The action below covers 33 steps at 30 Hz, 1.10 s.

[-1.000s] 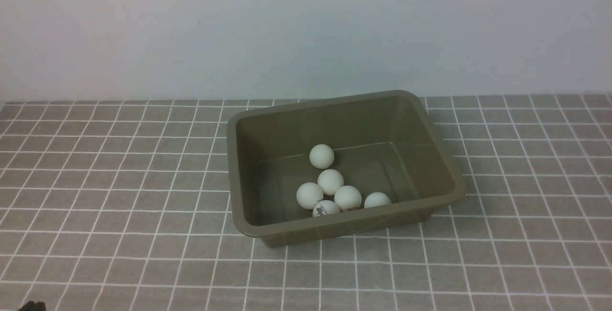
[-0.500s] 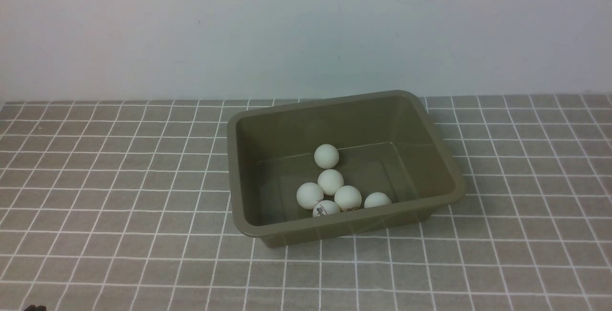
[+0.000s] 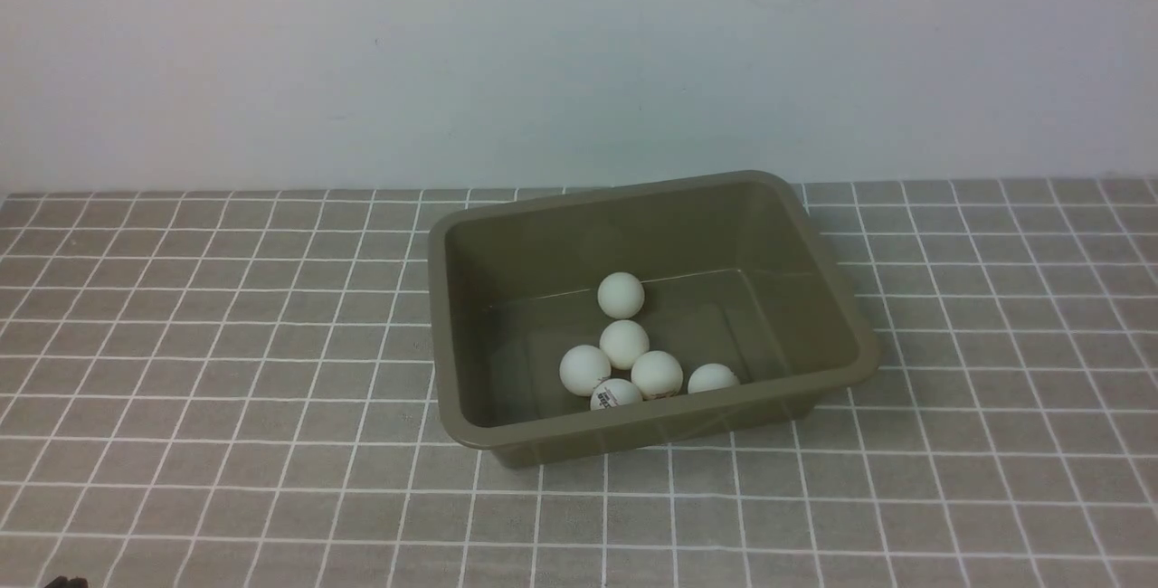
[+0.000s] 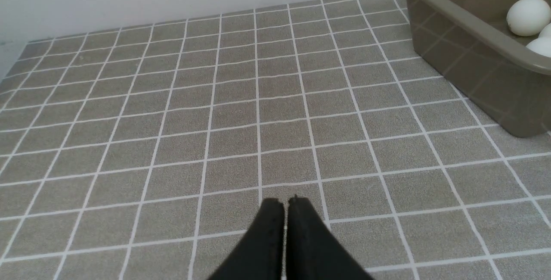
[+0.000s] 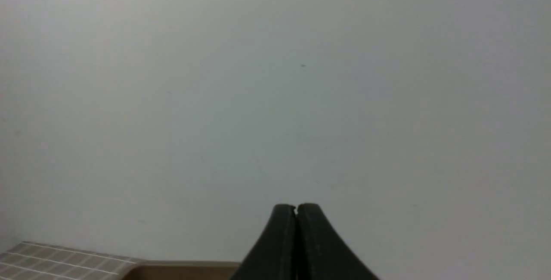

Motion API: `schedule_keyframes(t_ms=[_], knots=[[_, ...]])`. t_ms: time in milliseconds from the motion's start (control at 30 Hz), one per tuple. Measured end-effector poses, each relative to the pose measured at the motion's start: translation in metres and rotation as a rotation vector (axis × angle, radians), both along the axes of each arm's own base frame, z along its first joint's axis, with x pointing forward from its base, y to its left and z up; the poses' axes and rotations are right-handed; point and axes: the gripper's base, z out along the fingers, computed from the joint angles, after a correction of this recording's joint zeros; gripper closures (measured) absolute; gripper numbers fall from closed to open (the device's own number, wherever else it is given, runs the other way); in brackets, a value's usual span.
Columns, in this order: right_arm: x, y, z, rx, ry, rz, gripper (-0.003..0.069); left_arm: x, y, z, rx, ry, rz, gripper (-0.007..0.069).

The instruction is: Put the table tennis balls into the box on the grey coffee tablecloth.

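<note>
- Resting inside the box [image 3: 651, 208], six table tennis balls [image 3: 624, 344] cluster toward its near wall — one sits apart, farther back.
- Left gripper [image 4: 286, 202] hovers over bare cloth with its black jaws pressed together, empty; the box lies off to one side, well apart from it.
- Right gripper [image 5: 296, 207], jaws likewise closed and empty, faces the wall [image 5: 275, 77], the box rim just visible below it.
- One ball near the front wall bears dark print — too small to read.
- Grey coffee tablecloth [image 3: 226, 344], white-gridded, runs back to the plain pale wall.
</note>
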Motion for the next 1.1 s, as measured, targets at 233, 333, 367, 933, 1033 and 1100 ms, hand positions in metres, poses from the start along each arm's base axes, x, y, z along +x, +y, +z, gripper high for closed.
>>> schedule_keyframes(t_ms=[233,333,367,933,1033,1100], knots=[[0.028,0.000,-0.066,-0.081,0.206,-0.212,0.0673,0.000,0.000,0.000,0.000,0.000,0.000,0.0629],[0.041,-0.002,-0.127,-0.134,0.392,-0.280,0.0673,0.000,0.000,0.000,0.000,0.000,0.000,0.0629],[0.042,-0.003,-0.142,-0.144,0.443,-0.290,0.0673,0.000,0.000,0.000,0.000,0.000,0.000,0.0629],[0.044,-0.003,-0.142,-0.150,0.385,-0.293,0.0673,0.000,0.000,0.000,0.000,0.004,0.000,0.0629],[0.044,-0.003,-0.142,-0.150,0.385,-0.293,0.0673,0.000,0.000,0.000,0.000,0.004,0.000,0.0629],[0.044,-0.003,-0.142,-0.150,0.385,-0.293,0.0673,0.000,0.000,0.000,0.000,0.004,0.000,0.0629]])
